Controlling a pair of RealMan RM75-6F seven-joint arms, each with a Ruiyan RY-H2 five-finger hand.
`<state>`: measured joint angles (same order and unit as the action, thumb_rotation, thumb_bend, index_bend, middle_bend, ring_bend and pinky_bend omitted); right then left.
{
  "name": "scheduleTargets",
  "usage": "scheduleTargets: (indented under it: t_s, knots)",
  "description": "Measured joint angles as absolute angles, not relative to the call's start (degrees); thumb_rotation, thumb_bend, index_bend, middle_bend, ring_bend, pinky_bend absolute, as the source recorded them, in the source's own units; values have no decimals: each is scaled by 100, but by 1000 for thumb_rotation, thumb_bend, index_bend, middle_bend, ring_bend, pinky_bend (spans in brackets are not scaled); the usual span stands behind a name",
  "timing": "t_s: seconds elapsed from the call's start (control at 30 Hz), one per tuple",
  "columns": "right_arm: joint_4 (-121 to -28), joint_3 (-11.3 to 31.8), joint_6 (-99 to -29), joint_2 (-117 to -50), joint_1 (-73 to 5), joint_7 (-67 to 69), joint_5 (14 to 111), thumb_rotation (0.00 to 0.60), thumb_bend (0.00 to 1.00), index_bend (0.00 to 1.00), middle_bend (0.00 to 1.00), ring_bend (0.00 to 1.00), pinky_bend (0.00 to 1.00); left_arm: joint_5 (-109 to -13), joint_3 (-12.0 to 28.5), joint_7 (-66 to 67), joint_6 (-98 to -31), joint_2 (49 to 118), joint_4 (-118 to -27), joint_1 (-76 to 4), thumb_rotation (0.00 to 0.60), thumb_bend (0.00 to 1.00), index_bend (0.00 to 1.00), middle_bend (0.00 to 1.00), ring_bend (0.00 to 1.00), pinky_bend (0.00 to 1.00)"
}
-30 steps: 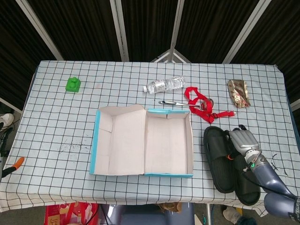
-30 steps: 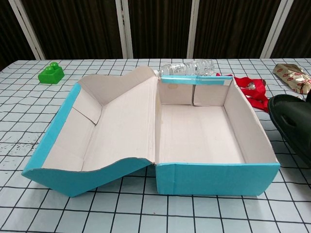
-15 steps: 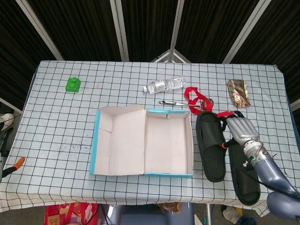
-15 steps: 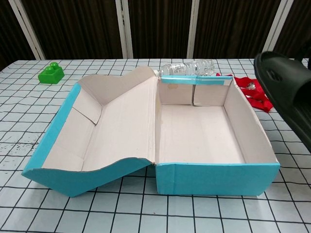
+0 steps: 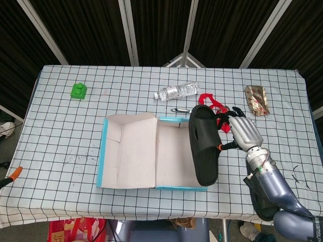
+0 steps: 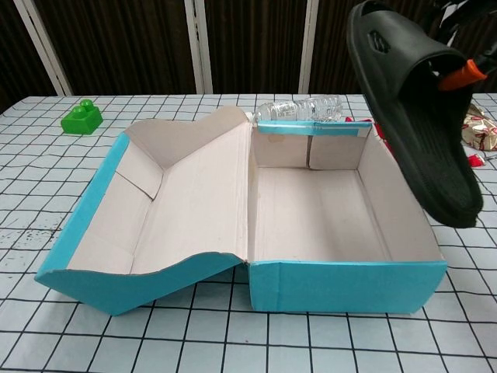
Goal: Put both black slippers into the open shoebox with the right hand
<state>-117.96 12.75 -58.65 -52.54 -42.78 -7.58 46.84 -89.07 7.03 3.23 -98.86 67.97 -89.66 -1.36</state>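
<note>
The right hand [image 5: 241, 132] grips one black slipper [image 5: 204, 145] by its strap side, fingers wrapped over the outer edge of the upper. The slipper hangs in the air above the right wall of the shoebox [image 5: 157, 187], tilted with its toe toward the far end of the table and its heel over the near corner. In the chest view the slipper [image 6: 415, 124] is well clear of the box rim, footbed side facing the camera, heel end lowest.

The second black slipper [image 5: 261, 204] lies on the table near the front right edge, largely hidden behind the right forearm. Only a fingertip of the left hand appears, at the left edge of the head view.

Judgement on handling: the slipper appears to be moulded foam or rubber, so light and somewhat flexible, not fragile. The sole looks stiff enough to hold its shape when carried by one side. The strap arch is the natural hold, giving the fingers something to hook under; a grip on the flat sole edge would likely slip. A one-sided hold lets the slipper swing, so the heel could catch the box wall during lowering.

The box tray [image 6: 318, 214] is empty, the lid [image 6: 171, 198] folded open to its left. A water bottle [image 5: 177, 91], a red strap [image 5: 208, 101] and a green block [image 5: 78, 91] lie beyond.
</note>
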Motion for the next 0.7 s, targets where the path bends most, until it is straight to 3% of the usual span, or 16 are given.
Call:
scheduleTargets:
  t_s: [0.43,0.7]
  knots:
    - [-11907,1664,-6913,-6504,-4466,-1102,3988,600,415,587,485,240,64,-8967,761,61,-9965,6893,-8716,-173,600,72,133,0,0,99]
    - [-11489,1733,-7202,-7324,-4577,-1231,4043,600,414,588,485,245,64,-8876,784,26,-9901,6885,-8707,-186,600,72,133,0,0,99]
